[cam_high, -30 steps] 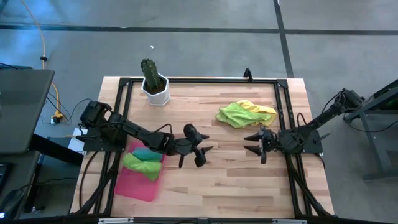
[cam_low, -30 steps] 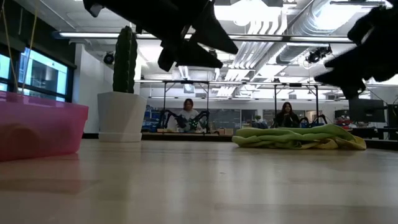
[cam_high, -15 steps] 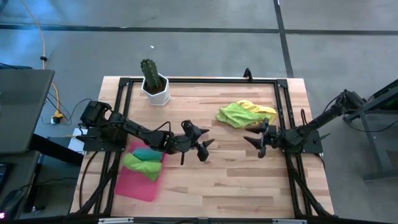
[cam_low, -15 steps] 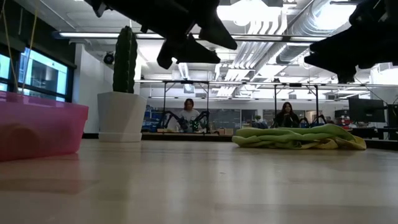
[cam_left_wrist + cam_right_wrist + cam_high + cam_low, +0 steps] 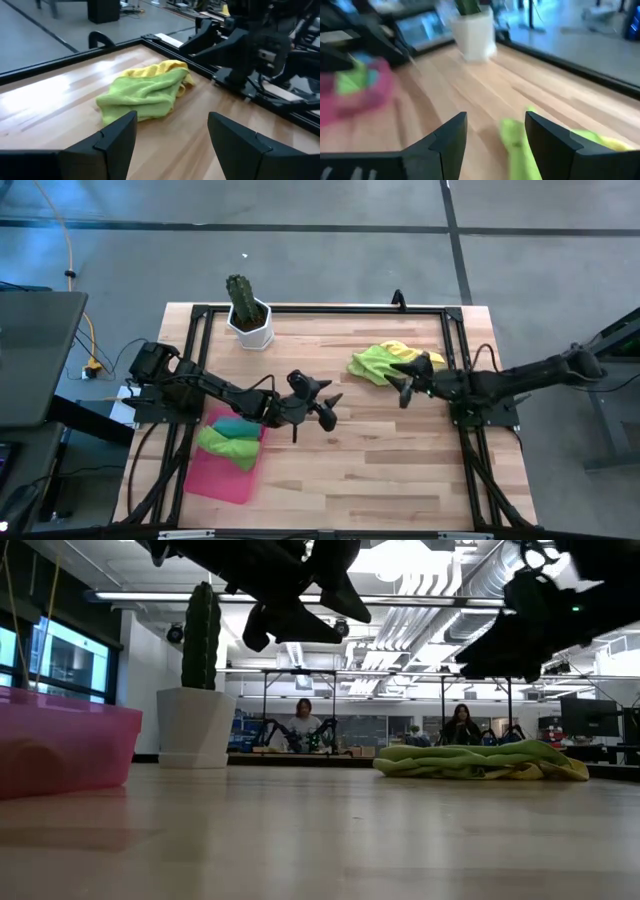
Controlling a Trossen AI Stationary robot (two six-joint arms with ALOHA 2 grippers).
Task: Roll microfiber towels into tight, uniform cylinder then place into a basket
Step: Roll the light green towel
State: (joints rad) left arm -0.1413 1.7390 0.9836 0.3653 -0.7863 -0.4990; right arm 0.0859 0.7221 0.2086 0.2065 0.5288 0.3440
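Observation:
A lime green towel (image 5: 373,363) lies crumpled on a yellow towel (image 5: 420,356) at the table's far right; both show in the left wrist view (image 5: 145,92). A rolled green towel (image 5: 228,446) and a teal towel (image 5: 234,425) lie in the pink-red basket (image 5: 215,480) at the near left. My left gripper (image 5: 322,412) is open and empty above the table's middle. My right gripper (image 5: 402,380) is open and empty, above the near edge of the towel pile.
A white pot with a cactus (image 5: 248,315) stands at the far left. A black frame (image 5: 320,309) runs round the table. Bare wood lies between the basket and the towel pile. People sit in the room beyond the table (image 5: 303,726).
My right gripper has gone toward the table's far edge and a little left, from beside the right frame rail to the near edge of the towel pile, its arm stretching out. My left gripper has shifted slightly toward the far edge.

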